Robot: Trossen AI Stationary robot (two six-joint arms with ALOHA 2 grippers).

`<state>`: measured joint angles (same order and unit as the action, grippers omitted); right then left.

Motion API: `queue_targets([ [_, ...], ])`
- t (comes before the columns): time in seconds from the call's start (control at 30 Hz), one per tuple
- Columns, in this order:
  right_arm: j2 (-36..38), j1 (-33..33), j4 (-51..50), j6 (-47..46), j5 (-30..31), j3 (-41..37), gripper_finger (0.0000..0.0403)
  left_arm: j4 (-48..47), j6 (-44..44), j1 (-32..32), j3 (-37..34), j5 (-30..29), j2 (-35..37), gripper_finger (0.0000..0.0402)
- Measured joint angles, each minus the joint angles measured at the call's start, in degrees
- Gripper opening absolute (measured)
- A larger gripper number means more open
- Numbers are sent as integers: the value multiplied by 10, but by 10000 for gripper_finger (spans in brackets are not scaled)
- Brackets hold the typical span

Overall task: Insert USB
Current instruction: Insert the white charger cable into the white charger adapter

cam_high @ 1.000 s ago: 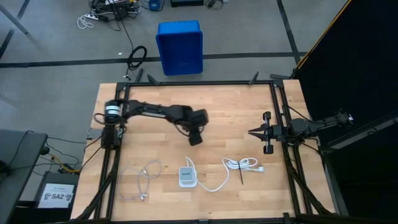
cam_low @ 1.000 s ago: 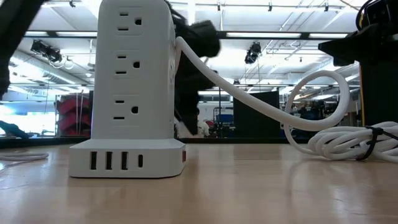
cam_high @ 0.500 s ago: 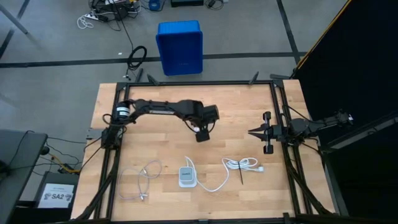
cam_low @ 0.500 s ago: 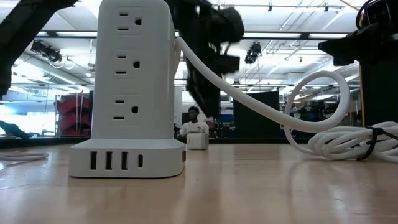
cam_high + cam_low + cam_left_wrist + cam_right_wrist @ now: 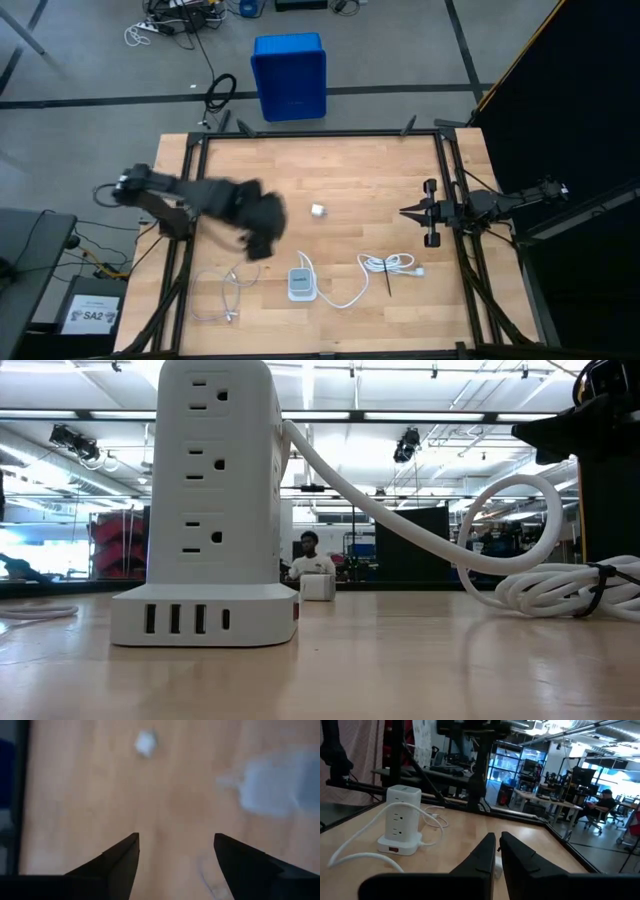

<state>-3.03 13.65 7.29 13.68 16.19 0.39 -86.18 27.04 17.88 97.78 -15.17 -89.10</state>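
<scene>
- The left hand (image 5: 262, 243), fingers (image 5: 122, 857) apart and empty, sits blurred at centre-left of the high view, just above the cable loop; half a second ago it hovered lower and nearer the centre of the desk (image 5: 380, 170).
- A small white block (image 5: 318, 211) now lies alone at the centre of the high view, where that hand hovered, so it appears to have been set down there.
- That would mean the block is parked and the arm is swinging over to fetch the cable; this is a judgement.
- The USB (image 5: 232, 285), a thin loose loop, lies at lower left of the high view, untouched and not plugged in.
- The power tower (image 5: 300, 284) stands lower centre, its USB ports (image 5: 186, 619) empty in the low view.
- Its thick cord (image 5: 390, 265) lies bundled to the right.
- The right hand (image 5: 404, 212), fingers together, waits at the right edge.
- The only container is a blue bin (image 5: 289, 76) on the floor, top centre; its contents cannot be seen.
</scene>
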Motion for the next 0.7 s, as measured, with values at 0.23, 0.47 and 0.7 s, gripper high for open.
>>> queue_targets([
  [0.23, 0, 0, 1, 0, 0, 0, 8, 18, 255, 257, -195, 4, 67, 237],
  [0.47, 0, 0, 2, 0, 0, 0, 5, 186, 431, 413, -365, 23, 59, 237],
  [0.7, 0, 0, 3, 0, 0, 0, 8, 328, 472, 421, -456, -6, 37, 237],
])
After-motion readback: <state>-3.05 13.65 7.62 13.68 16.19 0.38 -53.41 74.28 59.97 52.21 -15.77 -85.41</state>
